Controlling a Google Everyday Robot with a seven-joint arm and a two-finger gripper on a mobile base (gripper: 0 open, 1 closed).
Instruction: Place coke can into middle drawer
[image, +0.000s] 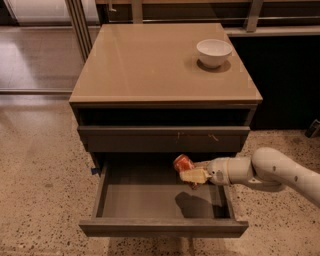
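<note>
The red coke can (182, 163) is held tilted in my gripper (190, 172), whose pale fingers (194, 176) are shut on it. The white arm reaches in from the right. The can hangs over the back middle of the open middle drawer (150, 200), a little above its flat grey tray. A shadow of the can and gripper falls on the tray floor below. The drawer is pulled out wide toward the camera.
A white bowl (214, 52) stands on the tan cabinet top (150, 65) at the back right. A shut drawer front with small pale scratch marks (165, 138) sits just above the open drawer. Speckled floor surrounds the cabinet.
</note>
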